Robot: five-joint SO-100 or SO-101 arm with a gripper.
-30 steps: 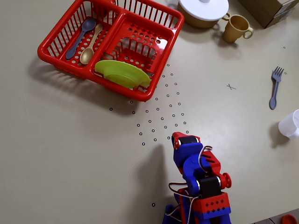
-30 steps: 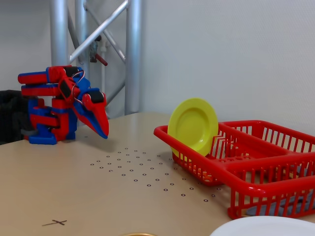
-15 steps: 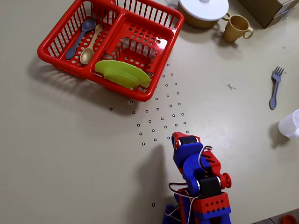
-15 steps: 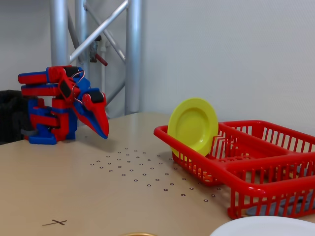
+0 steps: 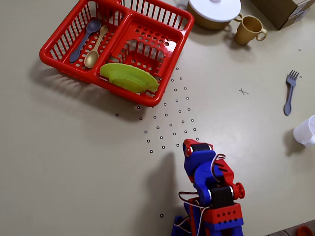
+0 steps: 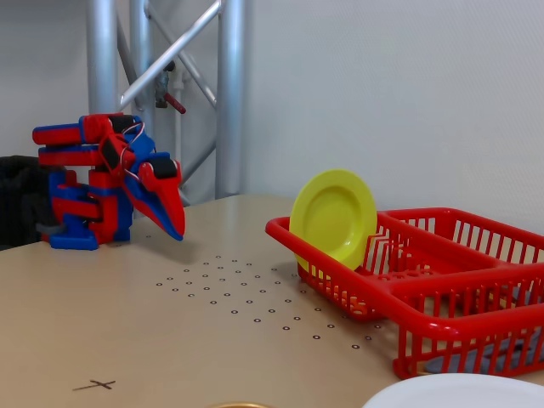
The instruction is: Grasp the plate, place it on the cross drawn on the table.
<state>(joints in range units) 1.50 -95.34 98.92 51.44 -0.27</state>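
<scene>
Plate [image 5: 129,77] stands on edge in the rack [image 5: 147,22], at 11 o'clock from the closed, empty tool [image 6: 176,232].

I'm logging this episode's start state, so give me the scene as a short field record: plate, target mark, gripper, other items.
plate: small round lime-green plastic plate, standing on edge, tilted, in the large compartment of the red plastic dish rack
cross: thin grey pen cross on the beige table, uncovered, to the right of the dot cluster in the overhead view
gripper: red and blue gripper, folded near its base, above the table, holding nothing, jaws look closed
rack's small compartment: blue spoon, tan spoon
other: blue fork, yellow cup, white-lidded tan pot
</scene>
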